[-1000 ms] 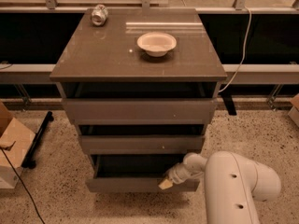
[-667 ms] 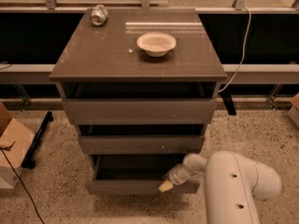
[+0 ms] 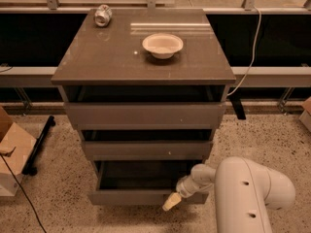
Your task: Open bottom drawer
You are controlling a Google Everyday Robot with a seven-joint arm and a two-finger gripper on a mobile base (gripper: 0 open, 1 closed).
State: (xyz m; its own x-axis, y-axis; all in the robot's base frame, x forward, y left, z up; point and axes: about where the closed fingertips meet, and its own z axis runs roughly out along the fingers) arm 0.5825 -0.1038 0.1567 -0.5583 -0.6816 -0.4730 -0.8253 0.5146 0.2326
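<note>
Bottom drawer (image 3: 131, 197): the lowest of three in the cabinet, close to the floor. It is drawn out toward the near side farther than the two above it.
Change: against a second ago, its front sits a little nearer, and the dark opening behind that front has widened. The tool has come nearer along with it.
Meaning: the pull seems to be working. I judge the drawer partly open, probably with some travel left before the task is finished.
Tool (image 3: 171, 203): a pale tip at the right part of the drawer's front, right against its lower edge. It is spread wide open, but I cannot tell exactly how it catches the front.
Arm (image 3: 248, 198): white and bulky, reaching in from the near right corner toward the drawer's right end.
Look of the drawer: a plain, flat, grey-brown front with no handle. The grey side walls run back into shadow, and nothing shows inside, though the interior is dark.
Middle drawer (image 3: 146, 149): only slightly out, with a small white speck on its front.
Top drawer (image 3: 146, 114): the tallest and widest front, also slightly out.
Surface (image 3: 97, 57): the cabinet top, which carries a pale bowl (image 3: 163, 45) right of centre and a can (image 3: 102, 15) lying at the far left.
Risk: the contact is at the right end only, so a further pull could skew the drawer or slip off the smooth front.
</note>
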